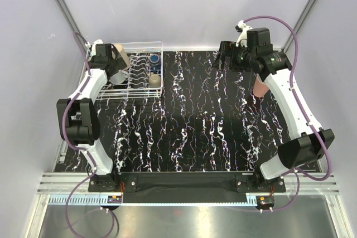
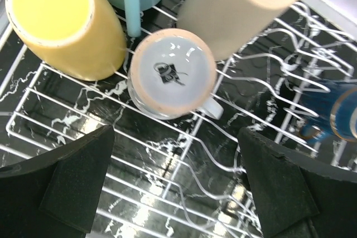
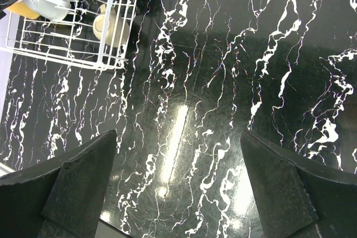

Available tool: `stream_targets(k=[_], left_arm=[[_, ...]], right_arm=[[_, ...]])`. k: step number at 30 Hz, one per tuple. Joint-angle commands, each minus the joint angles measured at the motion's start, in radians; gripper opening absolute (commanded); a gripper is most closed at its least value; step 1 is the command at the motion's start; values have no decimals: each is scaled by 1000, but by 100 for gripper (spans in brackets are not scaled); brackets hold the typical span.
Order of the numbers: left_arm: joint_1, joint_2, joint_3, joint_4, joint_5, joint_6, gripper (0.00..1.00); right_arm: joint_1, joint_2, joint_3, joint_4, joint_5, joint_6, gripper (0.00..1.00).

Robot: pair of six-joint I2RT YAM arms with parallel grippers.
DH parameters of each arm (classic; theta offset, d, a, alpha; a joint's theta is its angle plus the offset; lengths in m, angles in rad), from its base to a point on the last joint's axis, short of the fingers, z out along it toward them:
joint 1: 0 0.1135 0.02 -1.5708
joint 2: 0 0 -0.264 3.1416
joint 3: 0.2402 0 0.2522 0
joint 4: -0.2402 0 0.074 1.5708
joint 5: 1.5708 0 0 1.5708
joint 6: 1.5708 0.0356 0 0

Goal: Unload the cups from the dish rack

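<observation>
Step in hand: pick from white wire dish rack [image 1: 136, 94]. Left gripper [image 2: 177, 151] hangs jaws wide above upturned pale-blue handled mug [image 2: 173, 73], between yellow mug [image 2: 61, 20] and tan tumbler [image 2: 240, 9] (tight). Next: descend, straddle, close. Right gripper [image 3: 178, 137] wide, empty, over black marbled table [image 3: 223, 54].

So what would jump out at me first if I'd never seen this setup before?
Probably the white dish rack at the table's far left corner, crowded with colourful cups, set against the black, white-veined tabletop. Up close, a yellow cup, a tan tumbler and an upturned pale mug sit bunched together, with the left arm's open jaws poised right above them.
</observation>
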Motion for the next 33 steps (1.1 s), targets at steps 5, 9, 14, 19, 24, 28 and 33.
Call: stream_targets(k=[5, 9, 14, 19, 24, 28, 33], left_arm=[[18, 64, 55, 131, -19, 49, 99], [24, 107, 82, 140, -16, 55, 99], [30, 153, 121, 149, -13, 63, 98], [30, 161, 124, 189, -21, 92, 95], [28, 184, 134, 199, -7, 106, 92], [30, 198, 142, 188, -2, 109, 86], [28, 188, 139, 173, 2, 113, 79]], right_arm=[[2, 31, 20, 56, -9, -12, 100], [2, 45, 20, 63, 1, -12, 100], [2, 54, 5, 79, 1, -14, 100], [2, 74, 5, 80, 10, -22, 100], [2, 97, 15, 73, 27, -34, 100], [2, 100, 18, 71, 34, -35, 100], [2, 101, 17, 70, 33, -35, 100]])
